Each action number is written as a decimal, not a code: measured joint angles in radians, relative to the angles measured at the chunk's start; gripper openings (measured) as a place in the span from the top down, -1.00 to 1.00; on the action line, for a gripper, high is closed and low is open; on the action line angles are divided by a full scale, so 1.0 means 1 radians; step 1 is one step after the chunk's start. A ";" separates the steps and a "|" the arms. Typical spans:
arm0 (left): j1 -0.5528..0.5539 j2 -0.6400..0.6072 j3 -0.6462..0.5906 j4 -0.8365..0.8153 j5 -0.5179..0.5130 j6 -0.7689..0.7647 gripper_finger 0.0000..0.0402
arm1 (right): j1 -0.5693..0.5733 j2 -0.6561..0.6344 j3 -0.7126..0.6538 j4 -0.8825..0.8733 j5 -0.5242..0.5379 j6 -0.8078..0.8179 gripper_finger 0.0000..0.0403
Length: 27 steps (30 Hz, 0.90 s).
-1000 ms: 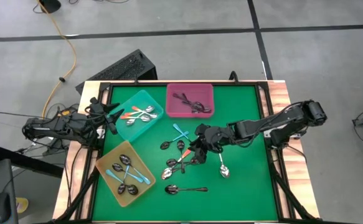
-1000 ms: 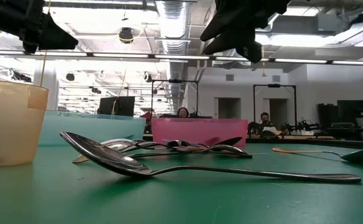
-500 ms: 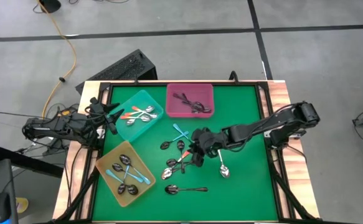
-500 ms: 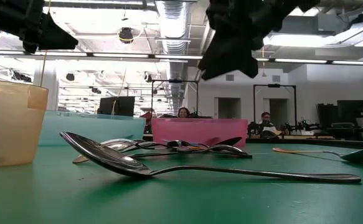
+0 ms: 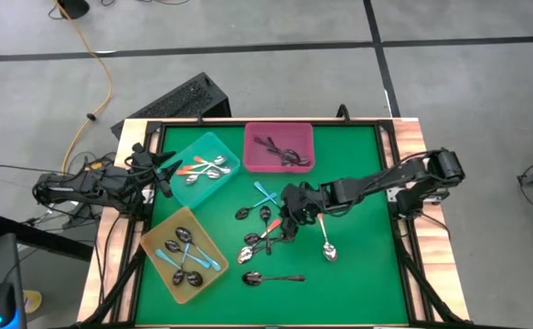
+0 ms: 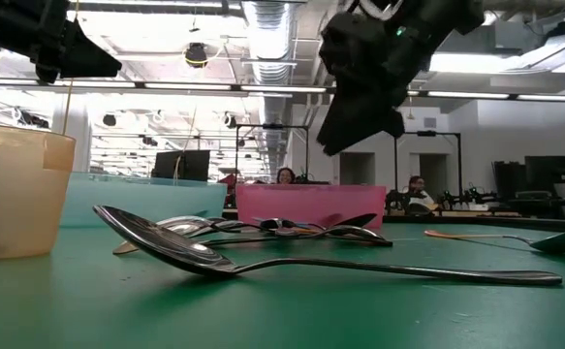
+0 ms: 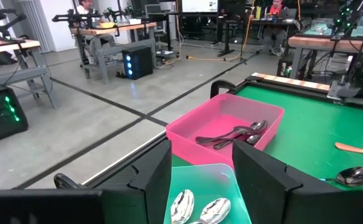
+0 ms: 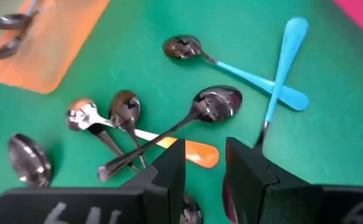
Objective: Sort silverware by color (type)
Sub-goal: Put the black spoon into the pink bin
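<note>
Loose spoons lie in a heap (image 5: 268,230) on the green mat in the middle of the table. Among them are two crossed light-blue-handled ones (image 8: 281,68), one with an orange handle (image 8: 197,152) and several dark ones (image 8: 169,134). My right gripper (image 8: 204,165) hovers open over this heap (image 5: 289,217), slanting down, with the orange handle below the gap between its fingers; it touches nothing. My left gripper (image 7: 200,180) waits open at the table's left edge (image 5: 163,169), beside the teal tray (image 5: 204,167), with nothing between its fingers.
The teal tray holds orange-handled spoons, the pink tray (image 5: 279,146) at the far edge dark ones, and the yellow tray (image 5: 184,254) at the near left blue-handled ones. A single spoon (image 5: 327,245) lies right of the heap, and a dark one (image 5: 271,277) lies near the front.
My right gripper has come down toward the heap of spoons and a little toward the table's left edge, tipping more steeply downward. Its fingers have kept the same gap. No spoon has moved.
</note>
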 joint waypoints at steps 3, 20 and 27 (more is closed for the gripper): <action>0.000 0.000 0.000 0.000 0.000 0.000 0.21 | -0.013 0.017 -0.003 0.018 -0.001 -0.021 0.39; 0.000 -0.001 0.000 -0.002 0.014 -0.001 0.21 | 0.063 0.138 0.036 0.139 -0.184 -0.464 -0.21; 0.000 0.000 0.000 -0.008 0.029 -0.001 0.21 | 0.061 0.170 0.058 0.174 -0.153 -0.483 -0.20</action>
